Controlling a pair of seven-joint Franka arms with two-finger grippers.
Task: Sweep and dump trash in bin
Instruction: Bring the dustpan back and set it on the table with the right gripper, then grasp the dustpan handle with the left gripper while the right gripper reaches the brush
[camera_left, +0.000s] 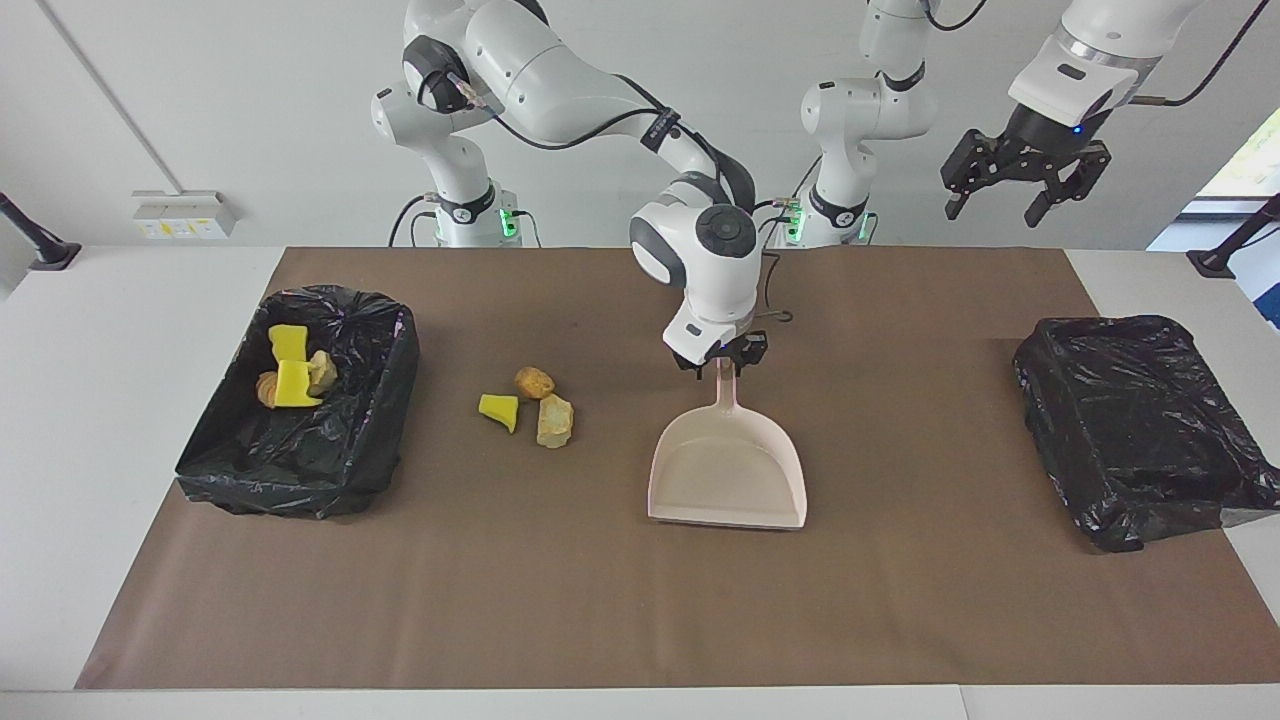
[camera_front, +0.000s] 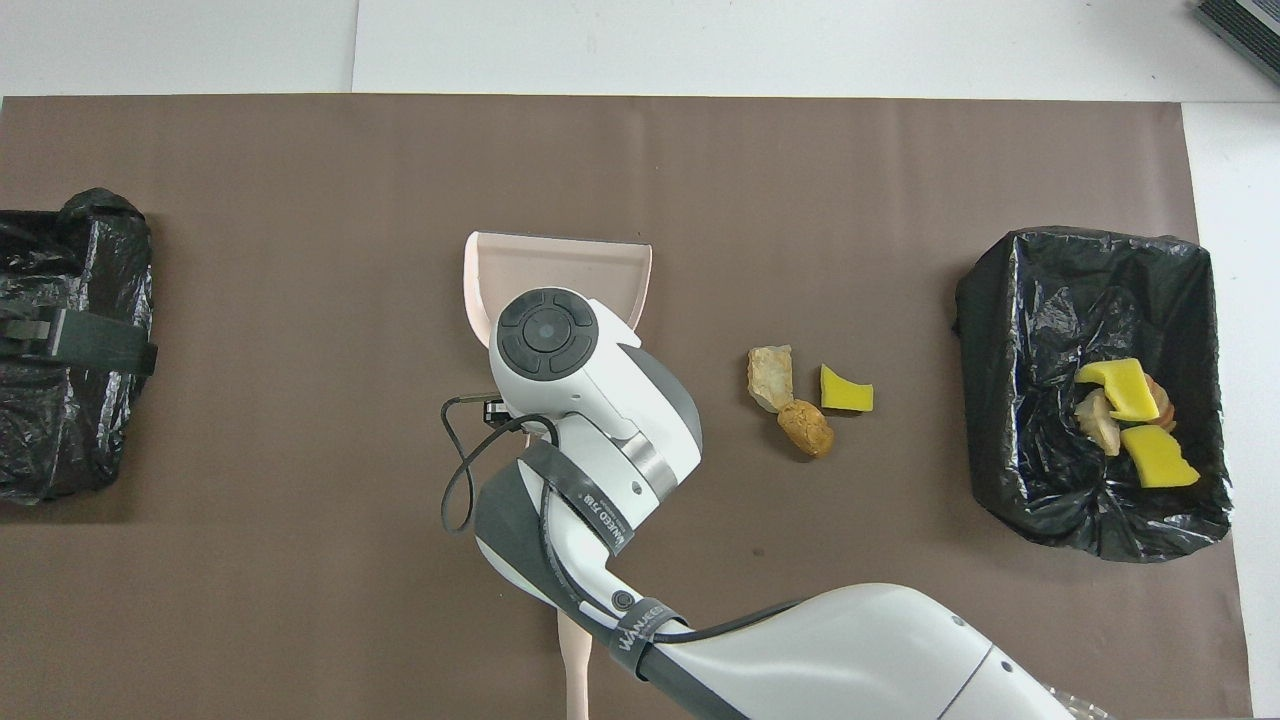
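- Bare brown mat (camera_left: 900, 420) between dustpan (camera_left: 727, 470) and empty lined bin (camera_left: 1140, 425): open passage.
- Three loose trash pieces (camera_left: 530, 405) lying between dustpan and filled bin (camera_left: 300, 400), narrowing that gap.

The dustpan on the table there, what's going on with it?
The right gripper is at the handle of the pink dustpan, which lies flat and empty mid-table. Three trash pieces lie loose beside it; more sit in the bin at the right arm's end. The left gripper waits open, high above the table.
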